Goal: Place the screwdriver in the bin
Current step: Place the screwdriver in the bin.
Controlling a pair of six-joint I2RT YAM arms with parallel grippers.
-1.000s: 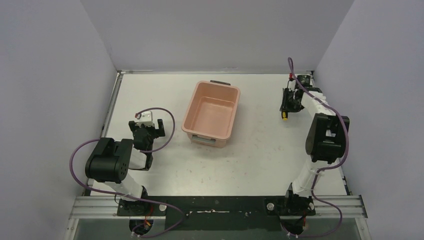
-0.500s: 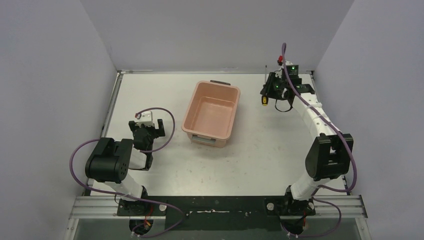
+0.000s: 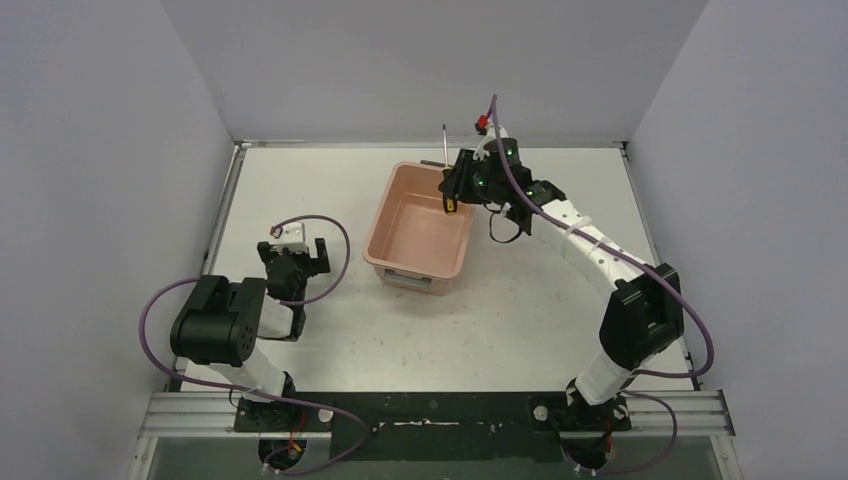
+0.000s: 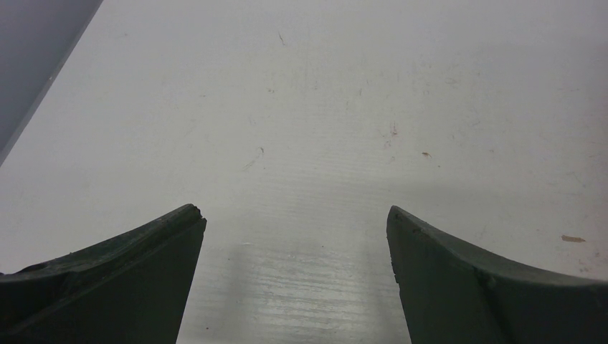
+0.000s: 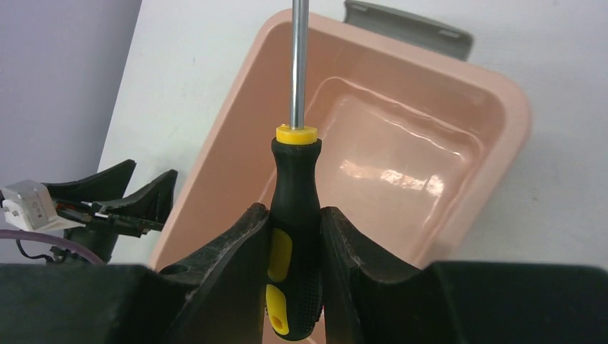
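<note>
Right gripper has swung across, now over the bin, clamped tight on the screwdriver; drop's nxt. Left gripper idle, wide open.

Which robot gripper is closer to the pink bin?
Right. The right gripper holds the screwdriver above the bin's right side; the left gripper sits open, off to the bin's left.
</note>
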